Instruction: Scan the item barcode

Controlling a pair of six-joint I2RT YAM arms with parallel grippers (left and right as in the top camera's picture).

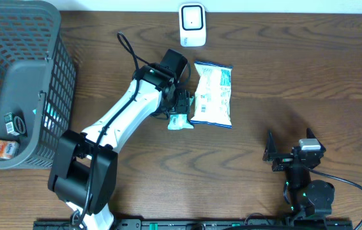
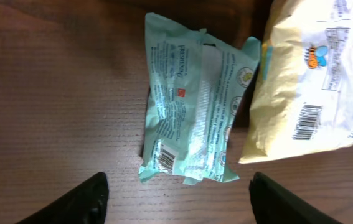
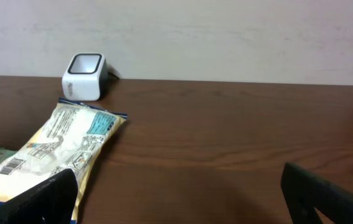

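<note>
A small teal packet (image 2: 192, 134) lies flat on the wooden table with a barcode near its lower left corner; from overhead the packet (image 1: 181, 121) sits just left of a larger white and yellow snack bag (image 1: 212, 94). That bag (image 2: 313, 81) also shows a barcode and lies beside the packet's right edge. My left gripper (image 2: 179, 199) hovers over the packet's near end, open, with nothing between its fingers. In the overhead view the left gripper (image 1: 184, 105) is right beside both items. The white scanner (image 1: 192, 25) stands at the table's back edge. My right gripper (image 3: 182, 199) is open and holds nothing.
A grey mesh basket (image 1: 37, 38) fills the far left, with two small items (image 1: 16, 123) inside. The right arm (image 1: 305, 172) rests at the front right, apart from the items. The scanner (image 3: 84, 76) and snack bag (image 3: 58, 146) show in the right wrist view.
</note>
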